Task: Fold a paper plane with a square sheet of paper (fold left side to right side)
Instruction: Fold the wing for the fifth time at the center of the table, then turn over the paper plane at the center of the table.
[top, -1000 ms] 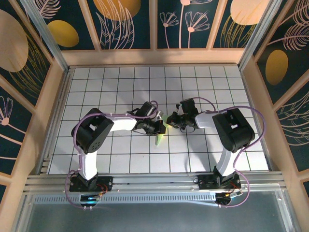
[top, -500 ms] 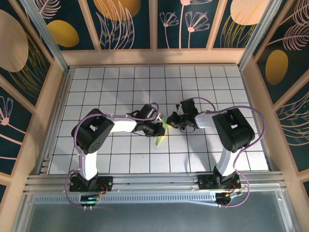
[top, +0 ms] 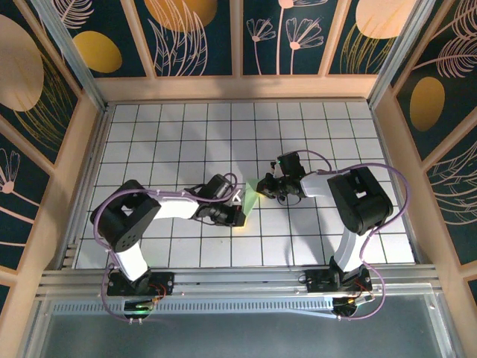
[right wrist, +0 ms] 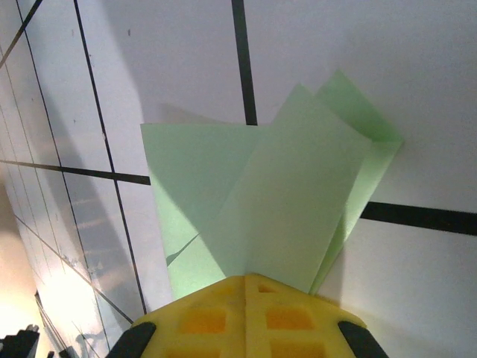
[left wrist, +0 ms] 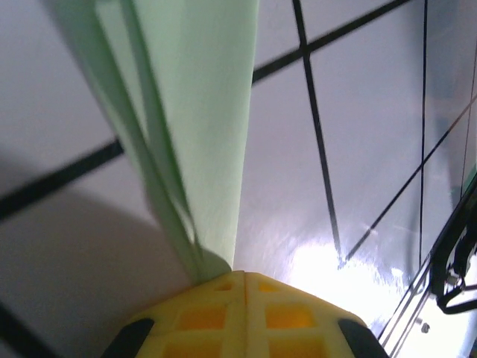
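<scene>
Your paper plane [top: 251,192] sits near the middle of the table [top: 179,127]. It is already a narrow, layered pale-green strip pressed down at both ends. The left claw [left wrist: 242,280] is shut and sliding along the paper to its slim end, and the right claw [right wrist: 246,280] is pressing down on the wider end, where several flaps fan out. You look to be late in the folding, working a wing crease rather than the first halving.

Next, I'd judge you need one claw to anchor while the other carries the loose layer over from left to right. Keep the edges aligned and the pull gentle so the thin paper does not tear or slip.

Your left arm is bent out wide, with its forearm running low rightward across the tiles. Your right arm stands taller, its forearm pointing left, and both wrists are close to the table.
</scene>
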Tool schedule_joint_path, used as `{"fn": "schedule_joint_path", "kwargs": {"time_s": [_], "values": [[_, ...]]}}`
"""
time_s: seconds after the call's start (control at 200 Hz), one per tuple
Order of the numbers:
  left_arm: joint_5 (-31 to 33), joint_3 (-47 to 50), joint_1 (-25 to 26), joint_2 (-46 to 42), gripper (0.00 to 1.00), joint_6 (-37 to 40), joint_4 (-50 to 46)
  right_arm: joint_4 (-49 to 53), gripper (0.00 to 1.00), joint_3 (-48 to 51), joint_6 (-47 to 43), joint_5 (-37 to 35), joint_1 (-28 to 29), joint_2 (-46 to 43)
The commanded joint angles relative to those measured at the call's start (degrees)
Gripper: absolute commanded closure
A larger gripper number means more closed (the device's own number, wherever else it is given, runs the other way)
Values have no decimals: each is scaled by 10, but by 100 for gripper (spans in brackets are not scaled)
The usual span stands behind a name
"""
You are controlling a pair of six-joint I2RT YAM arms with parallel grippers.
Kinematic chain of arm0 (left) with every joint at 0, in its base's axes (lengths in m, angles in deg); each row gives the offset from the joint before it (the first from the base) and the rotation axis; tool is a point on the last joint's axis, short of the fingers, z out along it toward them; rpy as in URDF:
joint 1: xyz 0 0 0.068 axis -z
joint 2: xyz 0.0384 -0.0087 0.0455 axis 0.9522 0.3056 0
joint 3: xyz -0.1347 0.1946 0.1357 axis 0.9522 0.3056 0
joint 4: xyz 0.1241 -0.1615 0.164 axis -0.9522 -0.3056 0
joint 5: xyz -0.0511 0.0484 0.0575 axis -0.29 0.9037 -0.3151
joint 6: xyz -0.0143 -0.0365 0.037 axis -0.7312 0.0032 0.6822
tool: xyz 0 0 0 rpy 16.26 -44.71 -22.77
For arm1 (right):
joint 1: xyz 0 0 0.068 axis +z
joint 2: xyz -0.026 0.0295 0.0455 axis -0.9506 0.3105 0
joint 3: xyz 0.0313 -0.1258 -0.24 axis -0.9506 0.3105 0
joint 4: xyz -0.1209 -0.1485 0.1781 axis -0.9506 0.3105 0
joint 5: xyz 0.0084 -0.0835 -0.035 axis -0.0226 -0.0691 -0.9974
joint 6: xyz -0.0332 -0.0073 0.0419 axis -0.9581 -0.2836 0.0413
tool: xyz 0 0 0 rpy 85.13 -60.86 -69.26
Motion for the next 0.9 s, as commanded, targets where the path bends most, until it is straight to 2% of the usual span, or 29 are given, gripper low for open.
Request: {"fn": "schedule_joint_path", "kwargs": {"time_s": [0.0,0.145,0.255,0.395,0.48,0.591,0.691,0.801,0.896], "values": [[-13,31,6,-16,100,16,-53,43,100,-8,-20,-42,-8,29],[-3,34,7,-60,100,-5,-19,39,100,-26,-25,-34,-8,13],[33,29,4,-97,100,-25,17,66,81,-49,-38,-59,-7,-18],[129,34,-15,-140,97,-56,47,140,56,-80,-56,-124,0,-62],[191,56,-30,-166,81,-95,85,198,40,-102,-59,-180,15,-82],[271,78,-47,-191,80,-139,107,282,29,-141,-46,-243,47,-84],[347,92,-53,-215,76,-161,94,359,25,-186,-12,-304,91,-64],[416,110,-55,-247,73,-170,81,429,26,-241,23,-350,128,-16],[451,122,-57,-273,72,-169,69,459,28,-275,39,-384,155,18]]}}
